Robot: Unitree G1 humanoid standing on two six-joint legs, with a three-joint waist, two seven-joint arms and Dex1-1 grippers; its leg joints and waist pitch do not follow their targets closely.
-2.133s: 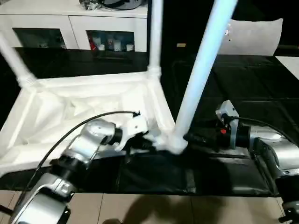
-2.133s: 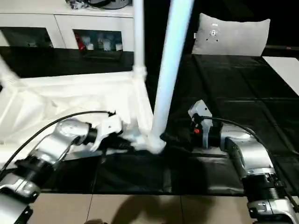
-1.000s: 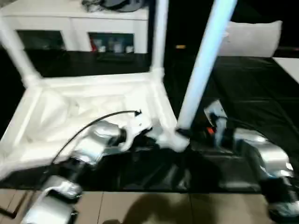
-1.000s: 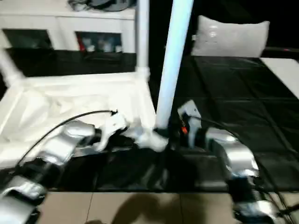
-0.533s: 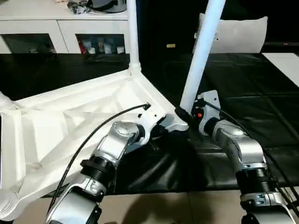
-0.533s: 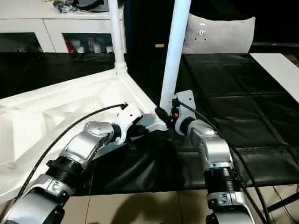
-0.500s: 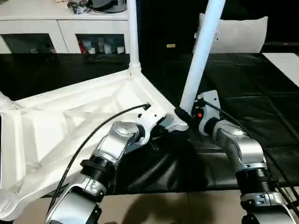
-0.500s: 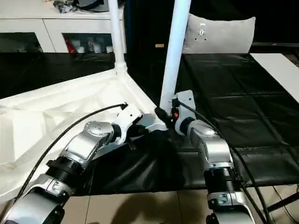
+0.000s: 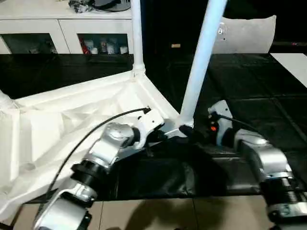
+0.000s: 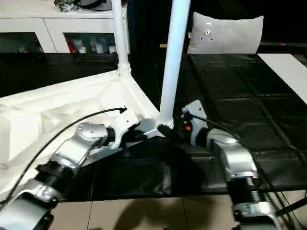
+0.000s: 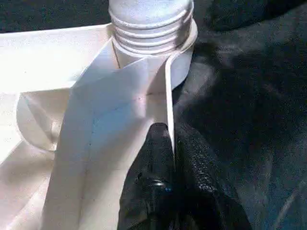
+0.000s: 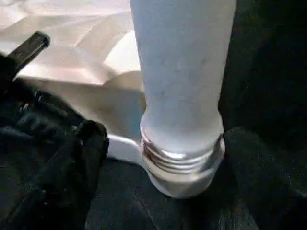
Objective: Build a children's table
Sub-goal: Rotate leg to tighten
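The children's table top (image 9: 72, 120) lies upside down, ribs showing, on the black-covered work table. One white leg (image 9: 199, 62) stands in the near right corner socket, its threaded end (image 12: 182, 163) partly showing above the socket. A second leg (image 9: 136, 33) stands at the far corner and a third (image 9: 4, 100) at the left edge. My left gripper (image 9: 160, 136) is shut on the top's thin rim (image 11: 169, 96) just beside that near socket. My right gripper (image 9: 191, 134) is open, its black fingers (image 12: 88, 141) spread on either side of the near leg's base.
A white cabinet (image 9: 62, 24) runs along the back, with a grey cushion (image 9: 244, 33) at the back right. A white surface (image 9: 292, 60) shows at the far right. The black cover (image 9: 158, 177) is wrinkled near the work table's front edge, with tiled floor (image 9: 144, 215) below.
My right gripper's fingers have drawn a little closer together around the near leg's base. The left gripper has kept its hold on the rim. The camera has shifted a little.
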